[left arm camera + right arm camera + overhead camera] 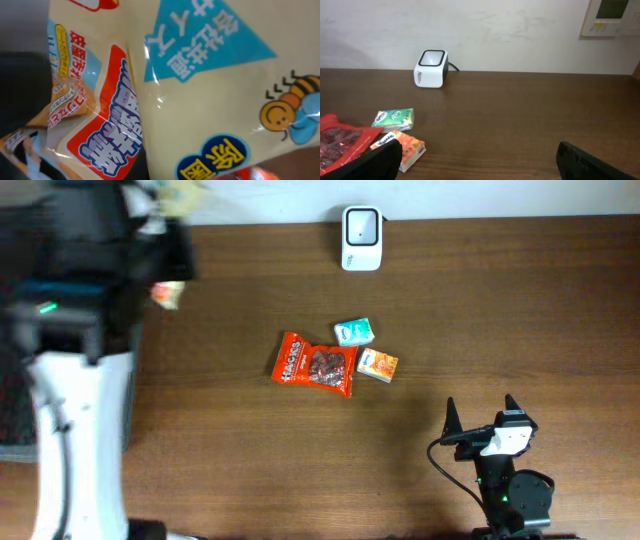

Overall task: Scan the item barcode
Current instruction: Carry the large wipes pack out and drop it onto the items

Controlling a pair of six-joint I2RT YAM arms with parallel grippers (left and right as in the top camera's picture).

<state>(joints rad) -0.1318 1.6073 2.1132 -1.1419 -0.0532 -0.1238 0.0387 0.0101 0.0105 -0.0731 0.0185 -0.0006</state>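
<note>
A cream plastic packet (210,100) with blue and red Japanese print and a bee drawing fills the left wrist view, very close to the camera. My left gripper's fingers are hidden behind it. In the overhead view my left arm (90,280) is raised at the far left, with an edge of the packet (168,294) showing beside it. The white barcode scanner (361,237) stands at the table's back edge, its window (432,58) facing up. My right gripper (481,408) rests open near the front right, nothing between its fingers (375,162).
A red snack bag (315,365), a small green pack (354,332) and an orange box (378,365) lie together mid-table. All three show at the left of the right wrist view, led by the orange box (406,146). A wall panel (610,17) hangs behind.
</note>
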